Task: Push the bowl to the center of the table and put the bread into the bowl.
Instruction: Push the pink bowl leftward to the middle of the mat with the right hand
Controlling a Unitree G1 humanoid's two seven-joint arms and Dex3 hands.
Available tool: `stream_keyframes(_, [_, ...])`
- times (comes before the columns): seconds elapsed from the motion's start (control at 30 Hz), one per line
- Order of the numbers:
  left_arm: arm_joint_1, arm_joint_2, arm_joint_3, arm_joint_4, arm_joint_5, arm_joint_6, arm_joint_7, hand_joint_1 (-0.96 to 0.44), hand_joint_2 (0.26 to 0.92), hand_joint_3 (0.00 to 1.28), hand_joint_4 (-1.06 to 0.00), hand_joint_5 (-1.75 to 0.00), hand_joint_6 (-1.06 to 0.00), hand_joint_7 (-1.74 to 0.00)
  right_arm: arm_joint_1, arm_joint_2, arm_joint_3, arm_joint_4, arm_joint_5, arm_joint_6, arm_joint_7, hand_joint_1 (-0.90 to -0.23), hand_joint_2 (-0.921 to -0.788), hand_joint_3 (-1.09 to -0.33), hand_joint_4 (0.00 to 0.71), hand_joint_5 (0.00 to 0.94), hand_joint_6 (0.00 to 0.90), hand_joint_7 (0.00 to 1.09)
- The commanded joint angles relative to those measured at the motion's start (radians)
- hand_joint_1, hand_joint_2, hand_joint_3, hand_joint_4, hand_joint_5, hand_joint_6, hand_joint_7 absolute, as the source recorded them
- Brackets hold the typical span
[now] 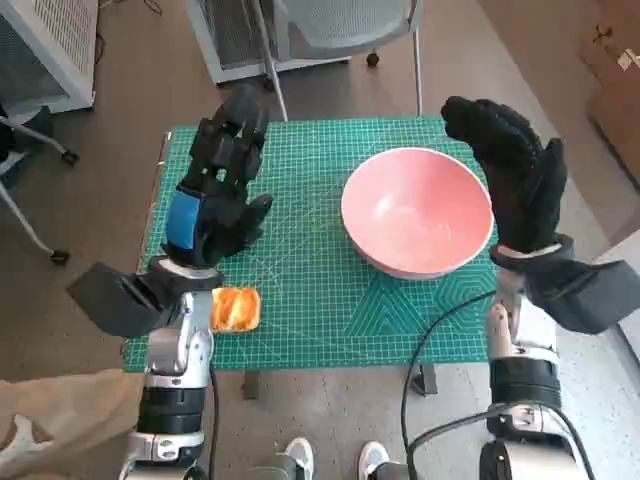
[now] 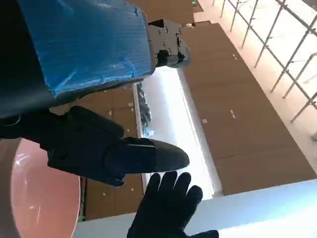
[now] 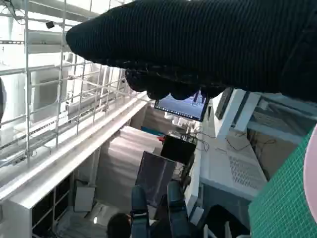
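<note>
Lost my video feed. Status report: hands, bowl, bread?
Both hands raised, holding nothing: left hand, right hand beside the bowl. Bowl right of center, nothing in it. Bread at near left edge, by the left wrist. Path between them unobstructed.

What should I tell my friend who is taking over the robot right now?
Left robot hand: raised over the mat's left side, fingers apart, holding nothing.
Right robot hand: upright beside the bowl's right rim, fingers apart, holding nothing; it does not touch the rim.
Bowl: pink, empty, upright, on the right half of the mat, not yet at the center.
Bread: on the mat near its front left edge, beside the left forearm, untouched.
Done: nothing yet.
Left: push the bowl left to the center, then pick up the bread and put it in the bowl.
</note>
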Motion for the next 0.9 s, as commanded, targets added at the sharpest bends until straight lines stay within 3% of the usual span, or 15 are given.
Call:
stream_keyframes(0.03, [0.011,0.014,0.004,-0.015,-0.006,-0.012,-0.009,-0.61,0.915,0.34,-0.05,0.00,0.00,-0.44,0.002,0.003,0.005,0.010,-0.011,0.010,-0.006,-0.611,-0.921,-0.638,0.222,0.002,0.327,0.01])
stream_keyframes(0.47, [0.026,0.066,0.009,-0.043,-0.029,0.010,-0.054,-0.61,0.921,0.44,-0.02,0.00,0.00,-0.44,-0.021,-0.002,0.001,0.054,-0.005,-0.002,0.013,-0.615,-0.921,-0.638,0.228,0.004,0.333,0.01])
stream_keyframes(0.9, [0.041,0.092,0.015,-0.047,-0.033,0.012,-0.064,-0.62,0.921,0.46,-0.02,0.00,0.00,-0.41,-0.016,0.002,0.005,0.041,0.000,0.008,0.021,-0.621,-0.921,-0.634,0.229,0.003,0.336,0.01])
